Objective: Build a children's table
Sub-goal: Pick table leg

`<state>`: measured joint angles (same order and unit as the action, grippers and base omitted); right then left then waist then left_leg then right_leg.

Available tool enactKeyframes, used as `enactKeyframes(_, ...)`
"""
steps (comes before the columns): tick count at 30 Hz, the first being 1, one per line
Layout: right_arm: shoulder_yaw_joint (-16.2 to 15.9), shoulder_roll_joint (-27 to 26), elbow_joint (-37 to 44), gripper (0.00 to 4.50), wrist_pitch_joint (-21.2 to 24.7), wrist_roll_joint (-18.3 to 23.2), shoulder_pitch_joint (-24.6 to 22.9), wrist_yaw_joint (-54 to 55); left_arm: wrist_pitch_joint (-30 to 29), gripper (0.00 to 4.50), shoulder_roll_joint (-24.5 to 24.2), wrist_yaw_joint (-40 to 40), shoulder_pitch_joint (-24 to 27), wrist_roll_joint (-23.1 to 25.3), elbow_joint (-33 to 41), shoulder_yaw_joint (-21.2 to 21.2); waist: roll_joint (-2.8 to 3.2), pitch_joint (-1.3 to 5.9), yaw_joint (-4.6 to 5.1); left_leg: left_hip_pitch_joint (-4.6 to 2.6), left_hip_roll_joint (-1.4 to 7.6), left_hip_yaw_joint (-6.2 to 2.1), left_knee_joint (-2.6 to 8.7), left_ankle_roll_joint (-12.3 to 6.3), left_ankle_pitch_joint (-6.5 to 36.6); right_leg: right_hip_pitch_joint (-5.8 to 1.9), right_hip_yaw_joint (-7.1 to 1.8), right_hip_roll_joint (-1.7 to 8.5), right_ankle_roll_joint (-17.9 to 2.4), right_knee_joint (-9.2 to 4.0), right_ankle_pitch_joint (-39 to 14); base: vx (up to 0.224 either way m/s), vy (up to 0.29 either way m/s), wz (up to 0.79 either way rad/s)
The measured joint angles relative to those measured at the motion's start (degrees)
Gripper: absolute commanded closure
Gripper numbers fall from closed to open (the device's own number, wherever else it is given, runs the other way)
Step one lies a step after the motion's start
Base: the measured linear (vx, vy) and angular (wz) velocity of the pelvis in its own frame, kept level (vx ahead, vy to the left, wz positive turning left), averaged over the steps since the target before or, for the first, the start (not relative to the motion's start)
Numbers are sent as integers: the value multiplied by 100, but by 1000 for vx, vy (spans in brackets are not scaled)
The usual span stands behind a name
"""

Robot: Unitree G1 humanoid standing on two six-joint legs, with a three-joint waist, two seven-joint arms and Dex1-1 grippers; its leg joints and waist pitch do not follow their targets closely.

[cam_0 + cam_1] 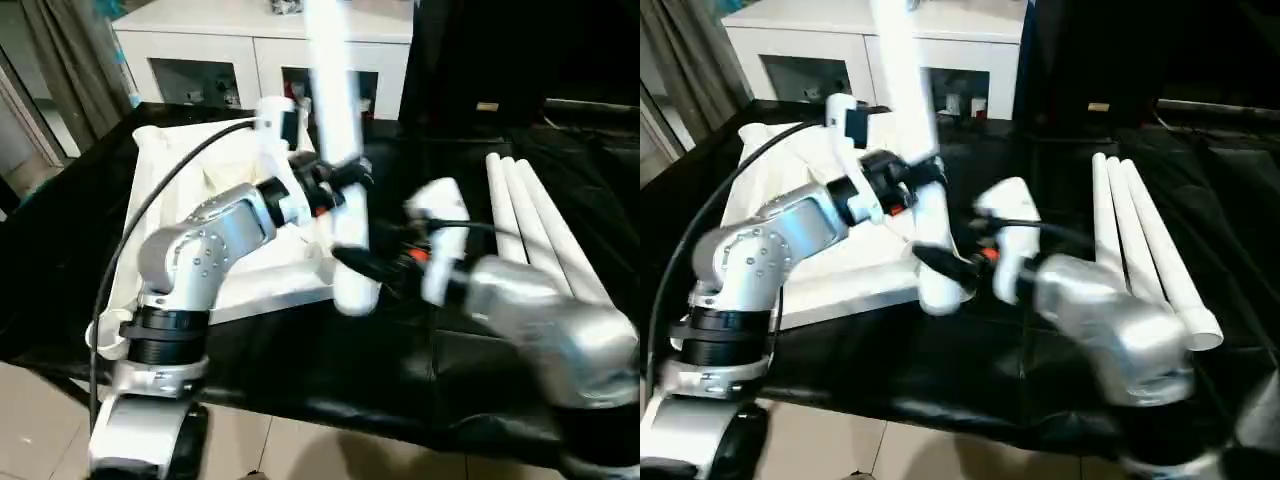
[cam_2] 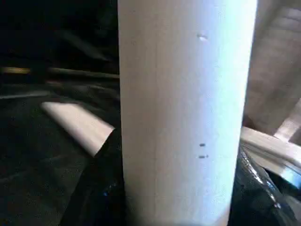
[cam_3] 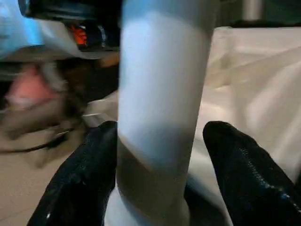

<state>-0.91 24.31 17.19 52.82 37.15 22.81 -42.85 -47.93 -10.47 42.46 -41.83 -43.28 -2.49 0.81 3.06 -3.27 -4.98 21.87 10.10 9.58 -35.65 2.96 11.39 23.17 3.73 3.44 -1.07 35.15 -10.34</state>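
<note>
Item: children's table, in parts, placed relative to the tabletop (image 1: 190,190). The white tabletop lies on the black-draped bench (image 1: 330,370), under my left forearm. One white leg (image 1: 340,170) stands nearly upright just beside the tabletop's near right corner, its lower end well above the bench. My left gripper (image 1: 335,185) has its jaws pinching this leg around mid-height; in the left wrist view the tube sits tight between the two black fingers (image 2: 101,188). My right gripper (image 1: 370,268) is at the leg's lower end, jaws spread, one finger touching the tube and the other finger (image 3: 244,169) apart from it. Three more legs (image 1: 1140,240) lie side by side on the bench, well apart to the tabletop's right. A white glass-door cabinet (image 1: 230,50) stands beyond the tabletop.
</note>
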Motion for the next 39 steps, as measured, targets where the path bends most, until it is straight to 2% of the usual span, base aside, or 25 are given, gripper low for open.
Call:
enactKeyframes(4, 27, 291, 2, 144, 83, 311, 48, -454, -122, 264, -46, 450, -1, -295, 89, -5, 2, 1, -12, -5, 0, 2, 0, 2, -3, -3, 0, 1, -6, 6, 5, 0, 0, 0)
enactKeyframes(5, 16, 366, 14, 144, 83, 322, 48, -560, -170, 264, -13, 465, -1, -336, 98, -4, 2, 1, -14, -6, 0, 2, -1, 0, -7, -4, 0, 1, -8, 6, 9, 0, 0, 0)
enactKeyframes(6, 1, 396, 17, 172, 83, 322, 49, -615, -190, 264, 10, 465, -1, -365, 99, -4, 2, 1, -15, -6, 0, 2, -2, 0, -9, -4, 0, 1, -9, 5, 12, 0, 0, 0)
enactKeyframes(11, -104, 483, 43, 179, 154, 333, 44, -763, -197, 264, 33, 499, -1, -396, 99, -4, 0, 1, -14, -4, 0, 2, -2, 1, -10, -4, 0, 2, -7, 3, 21, 0, 0, 0)
enactKeyframes(13, -122, 513, 35, 213, 168, 378, 44, -769, -181, 264, 18, 576, -1, -395, 99, -15, 0, 1, -15, -1, 0, 2, -2, 1, -11, -4, 0, 2, -5, 3, 20, 0, 0, 0)
enactKeyframes(15, -153, 514, 34, 220, 168, 410, 44, -799, -168, 264, -14, 599, -1, -393, 99, -37, 0, 1, -17, 3, 0, 3, -2, 1, -11, -4, 1, 2, -3, 3, 19, 0, 0, 0)
enactKeyframes(16, -162, 525, 17, 243, 161, 410, 44, -810, -162, 264, -20, 601, -1, -383, 99, -55, 0, 1, -19, 2, 0, 2, -2, 1, -11, -4, 1, 2, 1, 1, 17, 0, 0, 0)
enactKeyframes(18, -221, 554, -7, 252, 56, 332, 45, -813, -111, 264, -23, 602, -4, -307, 98, -95, 0, 1, -20, 2, 0, 2, -2, -1, -12, -3, 1, 2, 0, -1, 18, 0, 0, 0)
enactKeyframes(19, -238, 554, -14, 252, 8, 296, 46, -813, -77, 264, -27, 602, -9, -287, 98, -114, 0, 1, -20, 3, 0, 2, -3, -8, -17, -3, 1, 2, -5, -3, 20, 0, 0, 0)
enactKeyframes(20, -258, 549, -40, 223, -57, 272, 50, -811, -58, 264, -30, 605, -24, -256, 98, -125, 0, 1, -20, 4, 0, 3, -3, -10, -18, -3, 1, 2, -5, -3, 20, 0, 0, 0)
enactKeyframes(22, -260, 515, -55, 223, -68, 269, 60, -792, -47, 264, -31, 605, -39, -223, 98, -126, 0, 1, -19, 6, 0, 3, -2, -12, -19, -2, 1, 2, -4, -5, 20, 0, 0, 0)
enactKeyframes(23, -260, 457, -55, 187, -57, 256, 60, -729, -34, 264, -34, 595, -44, -193, 97, -125, 0, 1, -18, 7, 0, 3, -2, -13, -20, -2, 2, 2, -4, -5, 20, 0, 0, 0)
enactKeyframes(26, -260, 442, -55, 170, -46, 246, 60, -585, -5, 264, -42, 590, -44, -151, 61, -129, 0, 1, -18, 5, 0, 3, -2, -12, -19, -1, 2, 2, -5, -4, 20, 0, 0, 0)
enactKeyframes(39, -263, 609, -42, 162, 222, 436, 32, -777, 53, 264, -77, 737, -44, -48, 45, -344, 0, 1, -18, 6, 0, 3, -2, -12, -20, -1, 3, 3, -5, -4, 20, 0, 0, 0)
